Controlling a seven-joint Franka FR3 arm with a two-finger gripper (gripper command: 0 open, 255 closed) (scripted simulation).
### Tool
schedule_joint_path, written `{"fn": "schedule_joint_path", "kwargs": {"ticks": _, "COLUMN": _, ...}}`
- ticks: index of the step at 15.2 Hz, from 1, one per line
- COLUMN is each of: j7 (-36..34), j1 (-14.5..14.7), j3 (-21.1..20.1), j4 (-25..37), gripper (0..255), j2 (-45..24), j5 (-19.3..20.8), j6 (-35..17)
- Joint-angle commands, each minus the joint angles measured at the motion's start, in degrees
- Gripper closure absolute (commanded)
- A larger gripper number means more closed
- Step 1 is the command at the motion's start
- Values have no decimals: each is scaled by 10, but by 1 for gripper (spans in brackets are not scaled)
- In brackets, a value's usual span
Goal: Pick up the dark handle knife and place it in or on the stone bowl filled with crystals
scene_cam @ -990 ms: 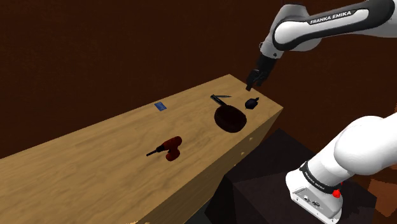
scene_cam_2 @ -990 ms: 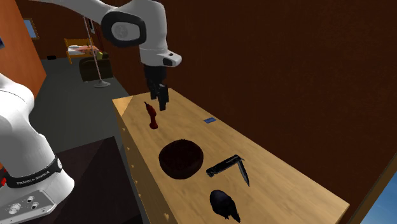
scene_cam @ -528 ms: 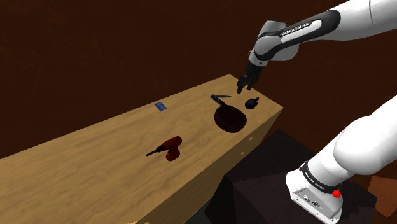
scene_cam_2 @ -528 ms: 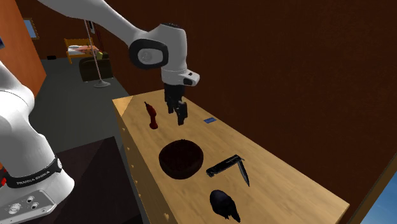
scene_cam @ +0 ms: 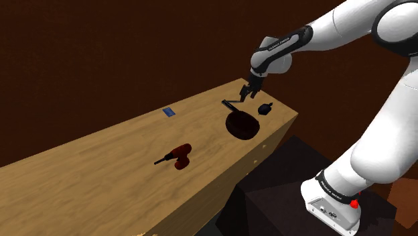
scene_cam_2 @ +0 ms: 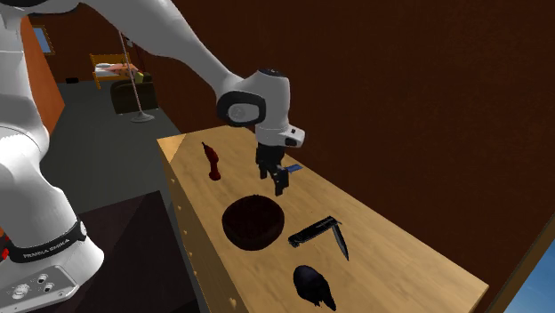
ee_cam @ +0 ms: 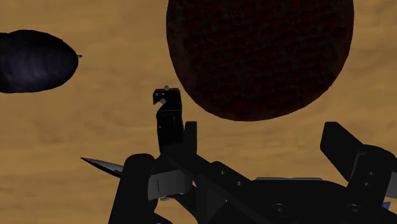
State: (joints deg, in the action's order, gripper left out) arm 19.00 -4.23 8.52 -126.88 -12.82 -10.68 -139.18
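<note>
The knife [scene_cam: 231,105] has a black handle and a thin blade and lies flat on the wooden table beside the bowl. The bowl [scene_cam: 242,125] is round and dark reddish-brown. My gripper [scene_cam: 245,94] hangs open above the table, just over the knife's end, holding nothing. In the second exterior view the gripper [scene_cam_2: 278,181] hovers beyond the bowl [scene_cam_2: 253,222], with the knife [scene_cam_2: 317,233] to its right. In the wrist view the knife's handle [ee_cam: 167,121] reaches past the left finger [ee_cam: 137,184] toward the bowl [ee_cam: 261,57]; the gripper [ee_cam: 245,162] touches neither.
A dark rounded object [scene_cam: 265,108] lies near the table's end, also beside the knife [ee_cam: 35,60]. A red drill-like tool [scene_cam: 179,155] and a small blue card [scene_cam: 169,112] lie further along the wooden table [scene_cam: 100,167]. The stand [scene_cam: 274,201] is below.
The arm has swung from over the table's end toward the knife and bowl, leftward and lower in the shoulder view. The objects have not moved.
</note>
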Motion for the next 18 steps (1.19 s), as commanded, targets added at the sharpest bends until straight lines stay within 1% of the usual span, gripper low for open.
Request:
{"fn": "schedule_joint_path", "kwargs": {"ticks": 1, "j7": 11, "j1": -6, "j3": -1, "j4": 31, "gripper": 0, "j2": -46, "j5": -10, "j6": -16}}
{"fn": "schedule_joint_path", "kwargs": {"ticks": 8, "j7": 33, "j1": -33, "j3": -10, "j4": 168, "gripper": 0, "j2": -202, "j5": -31, "j6": -38}}
{"fn": "schedule_joint_path", "kwargs": {"ticks": 15, "j7": 36, "j1": -58, "j3": -15, "j4": 339, "gripper": 0, "j2": -356, "j5": -36, "j6": -27}}
{"fn": "schedule_joint_path", "kwargs": {"ticks": 18, "j7": 37, "j1": -60, "j3": -18, "j4": 348, "gripper": 0, "j2": -375, "j5": -38, "j6": -37}}
